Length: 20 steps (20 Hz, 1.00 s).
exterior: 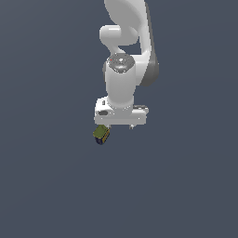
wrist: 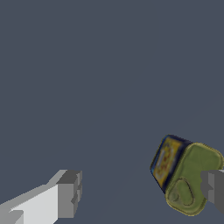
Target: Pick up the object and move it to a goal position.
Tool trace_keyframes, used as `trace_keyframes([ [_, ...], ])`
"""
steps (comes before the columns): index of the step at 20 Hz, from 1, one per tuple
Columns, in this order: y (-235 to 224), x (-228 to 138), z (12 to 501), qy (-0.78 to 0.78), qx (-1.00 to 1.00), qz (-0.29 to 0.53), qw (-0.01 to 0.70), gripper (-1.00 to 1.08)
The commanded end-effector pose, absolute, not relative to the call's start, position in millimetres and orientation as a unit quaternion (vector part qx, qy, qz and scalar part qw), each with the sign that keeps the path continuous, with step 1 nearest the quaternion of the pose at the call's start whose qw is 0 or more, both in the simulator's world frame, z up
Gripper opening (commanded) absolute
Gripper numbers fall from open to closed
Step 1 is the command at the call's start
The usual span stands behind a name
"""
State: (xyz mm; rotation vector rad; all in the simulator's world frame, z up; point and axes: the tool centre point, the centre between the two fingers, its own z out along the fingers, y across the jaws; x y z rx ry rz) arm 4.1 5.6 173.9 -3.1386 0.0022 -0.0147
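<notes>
gripper point(wrist: 142, 192) is spread wide with nothing in it, the object point(wrist: 186, 177) sits tilted right by one fingertip, and to me it looks like a small stiff light tin, so I'd pinch its flat sides

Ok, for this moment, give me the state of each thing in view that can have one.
tool: open, fingers wide apart, gripping nothing.
block: not gripped, lying tilted beside one finger, off centre of the gap.
arm: reaching down over the block, which shows just under the tool's edge at the exterior view's left.
</notes>
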Motion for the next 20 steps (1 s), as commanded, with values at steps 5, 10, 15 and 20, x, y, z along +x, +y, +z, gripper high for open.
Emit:
trace_keyframes([
  [5, 2.1, 6.8, 179.7, 0.004, -1.0, -0.012, 0.005, 1.0],
  [10, -4.5, 12.5, 192.5, 0.009, -1.0, -0.026, 0.011, 1.0],
  [15, -6.6, 11.0, 189.2, 0.015, -1.0, -0.024, 0.011, 1.0],
  [20, -20.7, 4.0, 175.3, 0.048, -0.999, -0.02, 0.01, 1.0],
])
